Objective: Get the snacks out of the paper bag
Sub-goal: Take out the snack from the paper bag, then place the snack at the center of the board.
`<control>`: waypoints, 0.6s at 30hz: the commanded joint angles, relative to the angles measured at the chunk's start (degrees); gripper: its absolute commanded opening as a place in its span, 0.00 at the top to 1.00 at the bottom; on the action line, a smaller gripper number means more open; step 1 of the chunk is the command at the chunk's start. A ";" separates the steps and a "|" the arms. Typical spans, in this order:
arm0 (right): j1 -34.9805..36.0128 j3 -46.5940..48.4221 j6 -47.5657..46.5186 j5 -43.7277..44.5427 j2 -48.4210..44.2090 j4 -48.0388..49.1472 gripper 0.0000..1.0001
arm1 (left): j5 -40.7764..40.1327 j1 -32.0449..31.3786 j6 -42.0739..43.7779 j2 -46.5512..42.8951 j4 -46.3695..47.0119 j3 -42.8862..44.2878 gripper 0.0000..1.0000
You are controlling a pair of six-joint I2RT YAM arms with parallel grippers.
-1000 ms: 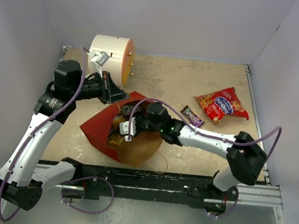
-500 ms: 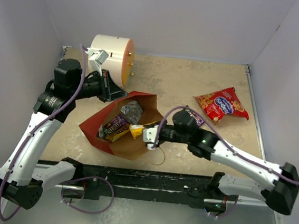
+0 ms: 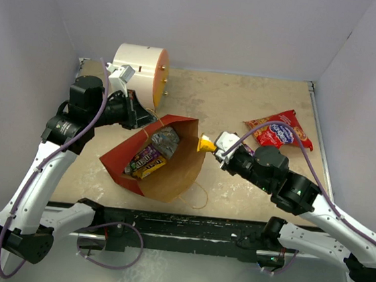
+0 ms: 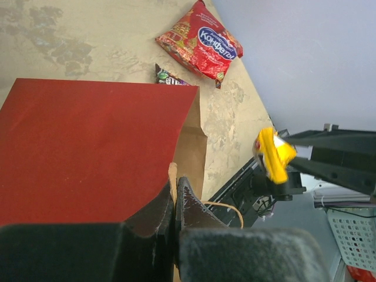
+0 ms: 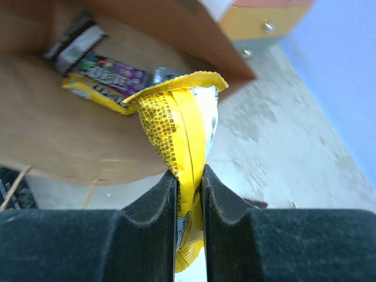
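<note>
The paper bag (image 3: 171, 179) lies on its side, red outside and brown inside, mouth facing right. My left gripper (image 3: 143, 118) is shut on one of its cord handles. Just right of the bag mouth, above the table, my right gripper (image 3: 215, 147) is shut on a small yellow packet (image 3: 205, 144), whose crinkled top sticks out past the fingers (image 5: 182, 123). Inside the bag lie a silver-grey packet (image 3: 167, 139) and a yellow-purple one (image 3: 147, 162). The larger red snack bag (image 3: 279, 131) and a dark packet (image 4: 170, 77) lie on the table to the right.
A white-and-orange cylinder (image 3: 141, 70) stands at the back left, close behind my left wrist. The bag's other cord handle (image 3: 196, 198) loops out near the table's front edge. Walls close in the table on the left, back and right.
My right gripper has drawn out of the bag and moved right, carrying the yellow packet clear of the mouth. The left gripper has kept its hold on the cord handle.
</note>
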 commanded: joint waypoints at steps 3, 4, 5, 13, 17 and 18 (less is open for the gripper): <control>-5.26 1.82 5.33 18.26 -0.33 0.39 0.93 | -1.96 0.22 4.07 0.26 -1.48 3.31 1.00; -7.71 1.68 5.91 18.15 0.05 0.39 0.93 | -2.05 0.18 4.62 0.40 -1.94 3.57 1.00; -10.57 1.32 6.32 17.15 0.44 0.63 0.93 | -2.17 0.15 5.49 0.55 -2.39 3.92 1.00; -25.18 -7.48 3.58 5.71 8.32 11.51 0.92 | -1.46 0.16 9.47 2.07 -5.35 6.41 1.00; -27.15 -11.16 3.00 1.35 15.64 17.23 0.90 | -0.65 0.18 10.73 2.04 -5.42 5.98 1.00; -27.23 -11.63 2.48 0.54 17.74 18.34 0.90 | -0.42 0.17 10.91 1.93 -5.08 5.52 1.00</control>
